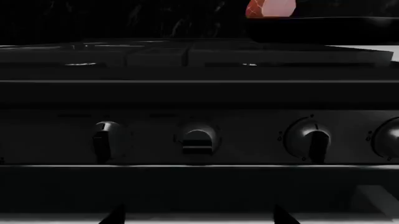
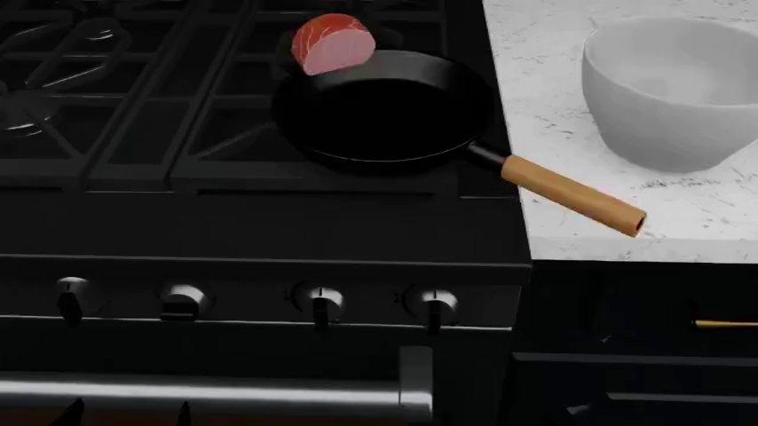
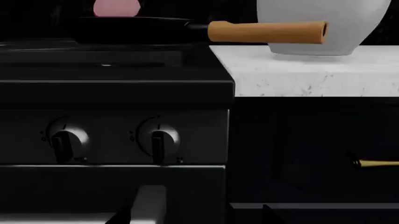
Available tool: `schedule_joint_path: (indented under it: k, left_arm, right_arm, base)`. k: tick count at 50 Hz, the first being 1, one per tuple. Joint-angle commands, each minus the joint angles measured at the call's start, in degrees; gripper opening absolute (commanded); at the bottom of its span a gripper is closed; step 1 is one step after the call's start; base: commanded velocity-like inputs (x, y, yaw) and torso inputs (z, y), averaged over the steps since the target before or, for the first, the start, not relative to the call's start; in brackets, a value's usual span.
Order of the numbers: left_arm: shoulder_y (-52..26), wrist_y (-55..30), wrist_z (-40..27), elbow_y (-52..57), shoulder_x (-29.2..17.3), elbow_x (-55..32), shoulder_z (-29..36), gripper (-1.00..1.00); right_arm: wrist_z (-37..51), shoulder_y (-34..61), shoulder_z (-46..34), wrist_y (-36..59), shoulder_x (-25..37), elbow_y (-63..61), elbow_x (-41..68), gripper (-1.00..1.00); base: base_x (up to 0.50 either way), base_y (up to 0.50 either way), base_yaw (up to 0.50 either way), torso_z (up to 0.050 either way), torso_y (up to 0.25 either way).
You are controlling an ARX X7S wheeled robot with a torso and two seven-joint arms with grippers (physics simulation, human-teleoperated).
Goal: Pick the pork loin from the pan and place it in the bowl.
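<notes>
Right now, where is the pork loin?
In the head view, the pork loin sits at the far left rim of the pan, on the stove, left of the bowl.

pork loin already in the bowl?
No. In the head view the pork loin sits at the pan's far rim, apart from the bowl.

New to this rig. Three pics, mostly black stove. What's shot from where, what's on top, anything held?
These are simulator renders from a wheeled robot with two arms. One camera sits on its head, looking down at the stove; the other two sit near each wrist, low, facing the stove front and its knobs. On the stove stands a black pan with a wooden handle; a chunk of pork loin rests at its far rim. A pale bowl stands on the marble counter beside it. The jaws are not clearly visible, and nothing appears held.
</notes>
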Motion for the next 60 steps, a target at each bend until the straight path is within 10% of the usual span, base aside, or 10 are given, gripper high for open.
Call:
schedule_joint_path:
  k: [1, 13, 45, 60]
  left_arm:
    - [0.0, 0.0, -0.64, 0.0, -0.57, -0.56, 0.64, 1.0]
    - [-1.3, -0.44, 8.04, -6.07, -3.36, -11.88, 2.44, 1.0]
    - [-0.06, 0.12, -5.4, -0.08, -4.22, -3.76, 4.75, 1.0]
    - [-6.24, -29.79, -8.34, 41.02, -10.64, 1.08, 3.19, 1.0]
  right_arm:
    - [0.79, 0.14, 0.0, -0.13, 0.72, 0.27, 0.72, 1.0]
    - [3.52, 1.46, -4.03, 1.08, 2.48, 3.01, 1.72, 1.0]
    - [6.13, 0.84, -6.6, -0.45, 5.17, 1.77, 4.41, 1.0]
    - [8.48, 12.44, -8.8, 31.59, 10.17, -38.86, -1.2, 1.0]
  base:
    - [0.0, 0.0, 0.0, 0.0, 0.0]
    - [0.0, 0.0, 0.0, 0.0, 0.0]
    - [0.0, 0.0, 0.0, 0.0, 0.0]
    - [0.0, 0.0, 0.0, 0.0, 0.0]
